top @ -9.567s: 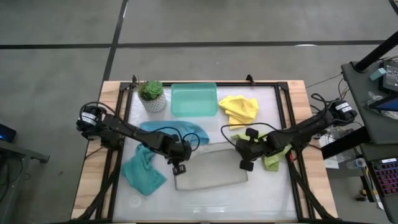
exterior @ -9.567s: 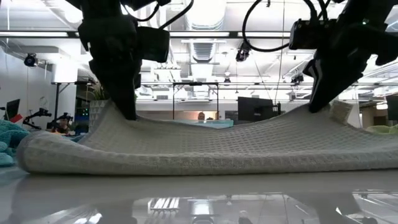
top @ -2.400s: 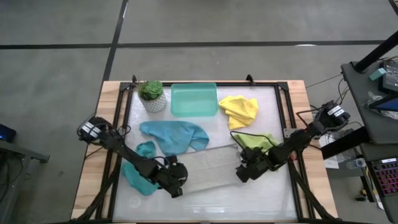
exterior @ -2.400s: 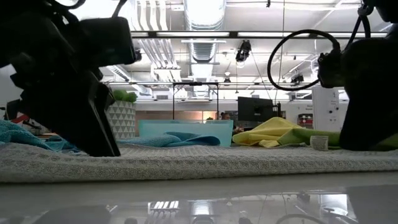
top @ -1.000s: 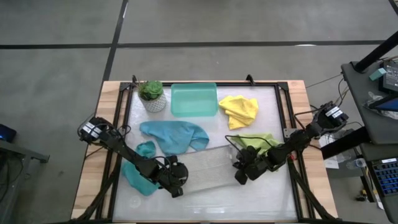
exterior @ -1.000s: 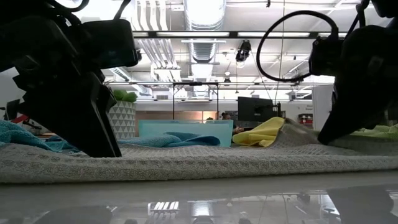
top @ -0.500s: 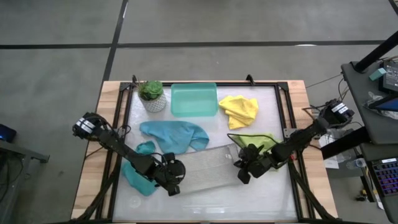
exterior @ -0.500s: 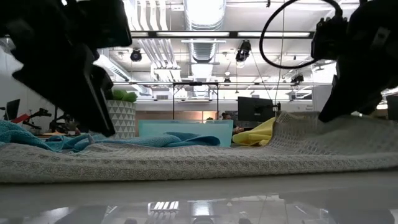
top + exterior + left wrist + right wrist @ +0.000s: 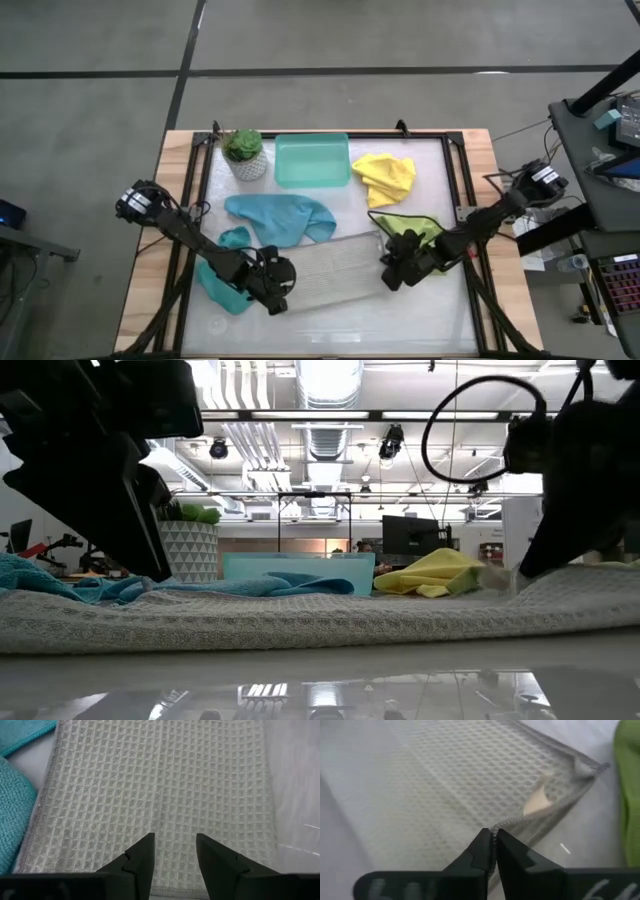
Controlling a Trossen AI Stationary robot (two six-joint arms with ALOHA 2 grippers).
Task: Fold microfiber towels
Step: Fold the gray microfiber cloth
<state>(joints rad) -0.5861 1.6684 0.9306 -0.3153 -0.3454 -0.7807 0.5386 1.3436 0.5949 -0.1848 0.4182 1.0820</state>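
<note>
— Where's the light grey towel (image 9: 330,270) sitting?

— Flat on the bench (image 9: 440,318), near the front edge, stretched between the two arms. You can see its waffle weave.

— What's the right hand (image 9: 493,846) doing with it?

— Its fingers are pinched together on the towel's edge, at the end next to the lime green towel (image 9: 412,229). A little fold of the hem is caught between the tips, and a small tan label shows just beyond.

— And the left hand (image 9: 174,851)?

— Poised over the other end of the grey towel, fingers parted, nothing between them. The cloth lies spread under it.

— The other towels?

— A teal-blue towel (image 9: 283,216) lies crumpled behind the grey one, and a second teal-blue towel (image 9: 226,281) is bunched beside the left hand, partly under that arm. The yellow towel (image 9: 385,176) is heaped near the back, just beside the teal tray (image 9: 312,160). A potted plant (image 9: 244,154) stands on the tray's other side.
</note>
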